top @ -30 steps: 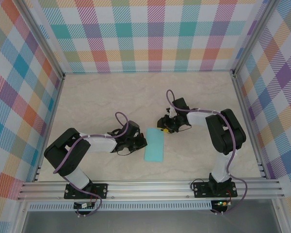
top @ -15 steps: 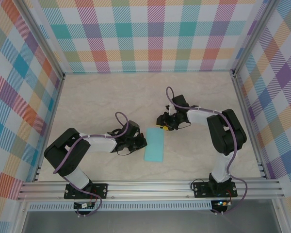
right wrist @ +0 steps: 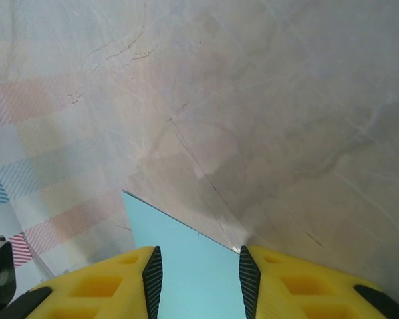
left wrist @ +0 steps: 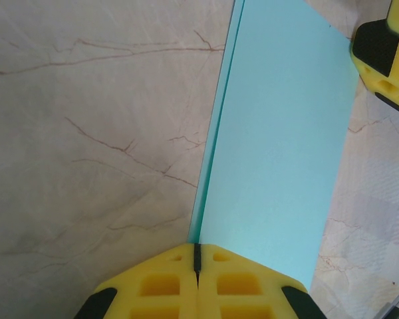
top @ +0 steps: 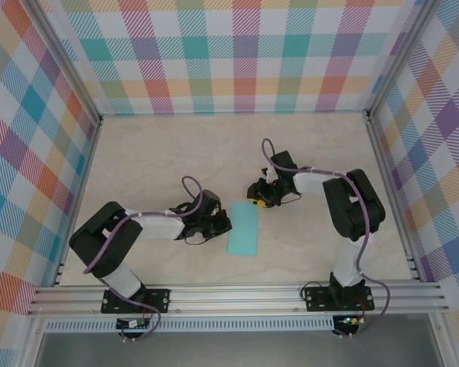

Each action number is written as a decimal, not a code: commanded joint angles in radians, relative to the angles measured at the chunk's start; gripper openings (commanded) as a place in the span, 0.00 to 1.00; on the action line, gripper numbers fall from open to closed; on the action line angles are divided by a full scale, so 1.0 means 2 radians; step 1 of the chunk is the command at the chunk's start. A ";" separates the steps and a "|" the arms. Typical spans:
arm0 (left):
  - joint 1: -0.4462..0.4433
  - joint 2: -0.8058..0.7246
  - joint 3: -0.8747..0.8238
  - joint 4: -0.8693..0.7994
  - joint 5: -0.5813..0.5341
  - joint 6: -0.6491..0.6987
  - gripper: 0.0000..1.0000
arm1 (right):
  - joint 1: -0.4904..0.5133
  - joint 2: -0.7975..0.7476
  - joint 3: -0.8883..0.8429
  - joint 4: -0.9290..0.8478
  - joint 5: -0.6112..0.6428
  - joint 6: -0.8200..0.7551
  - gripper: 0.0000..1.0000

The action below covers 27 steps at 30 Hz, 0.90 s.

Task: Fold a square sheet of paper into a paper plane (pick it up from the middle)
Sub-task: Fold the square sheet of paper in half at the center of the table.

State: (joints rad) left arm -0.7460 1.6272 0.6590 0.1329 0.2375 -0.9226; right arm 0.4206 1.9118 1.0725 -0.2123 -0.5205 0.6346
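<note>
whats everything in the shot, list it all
sheet of paper: 1, turquoise, folded into a narrow rectangle, flat on the table between the two claws
table: 1, beige marble pattern, under everything
walls: 3, pastel plaid, at the back and both sides
frame rails: silver metal, along the near edge
left arm: 1, black and white, near left
right arm: 1, black and white, near right
left claw: 1, yellow, shut, at the paper's left edge
right claw: 1, yellow, open, over the paper's far corner

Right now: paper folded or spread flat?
Folded. The sheet is a narrow rectangle, and the left wrist view shows two layered edges.
</note>
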 commanded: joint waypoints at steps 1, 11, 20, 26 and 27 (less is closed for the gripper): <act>-0.005 0.007 -0.017 -0.084 -0.028 0.011 0.01 | -0.002 -0.017 0.018 -0.029 0.000 -0.010 0.39; -0.005 -0.001 -0.021 -0.088 -0.033 0.008 0.00 | -0.003 0.027 0.005 -0.013 -0.001 -0.004 0.39; -0.005 0.001 -0.020 -0.090 -0.030 0.010 0.01 | -0.003 0.000 -0.003 -0.024 0.006 -0.004 0.39; -0.005 0.001 -0.020 -0.090 -0.031 0.010 0.01 | 0.000 -0.066 -0.018 -0.031 -0.003 -0.002 0.39; -0.005 0.000 -0.020 -0.090 -0.031 0.010 0.01 | 0.002 -0.072 -0.023 -0.028 -0.007 0.000 0.40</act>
State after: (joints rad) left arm -0.7467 1.6127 0.6579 0.1047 0.2226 -0.9226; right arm 0.4145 1.8378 1.0466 -0.2535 -0.5190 0.6315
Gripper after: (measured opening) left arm 0.045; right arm 0.394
